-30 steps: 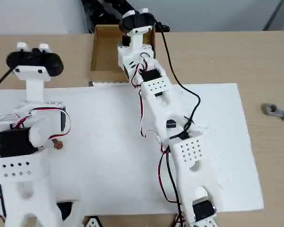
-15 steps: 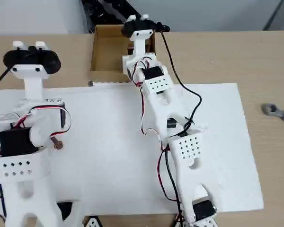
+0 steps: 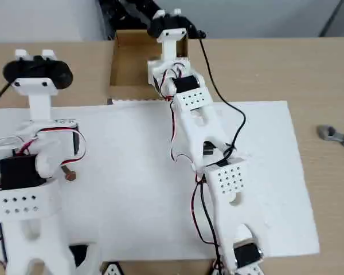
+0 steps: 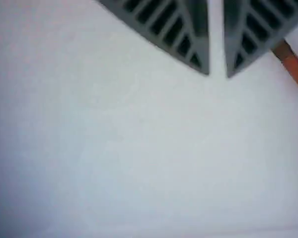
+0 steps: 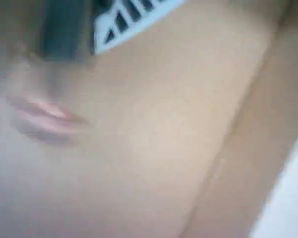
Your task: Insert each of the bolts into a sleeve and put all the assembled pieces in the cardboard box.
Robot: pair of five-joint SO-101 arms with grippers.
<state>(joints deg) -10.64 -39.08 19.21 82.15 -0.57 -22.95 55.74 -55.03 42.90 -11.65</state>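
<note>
The cardboard box (image 3: pixel 126 66) stands at the far edge of the table, just beyond the white sheet. My right arm (image 3: pixel 186 100) stretches across the sheet, and its wrist hangs over the box's right part. In the right wrist view my right gripper (image 5: pixel 92 34) is close above the brown box floor (image 5: pixel 179 129), with a blurred pinkish piece (image 5: pixel 44 119) lying beside it. A copper-coloured bolt (image 3: pixel 70 176) lies on the sheet by my left arm. My left gripper (image 4: pixel 216 69) hovers low over the sheet, shut and holding nothing, with the bolt (image 4: pixel 293 67) just beside one finger.
A white sheet (image 3: pixel 132 183) covers most of the wooden table. A small grey metal part (image 3: pixel 335 136) lies off the sheet at the far right. Red and black cables (image 3: pixel 173 132) run along my right arm. Dark items (image 3: pixel 77 252) sit beyond the far edge.
My right arm has moved only slightly, carrying its wrist a little to the right over the cardboard box. The left arm has barely shifted, and the bolt stays where it was.
</note>
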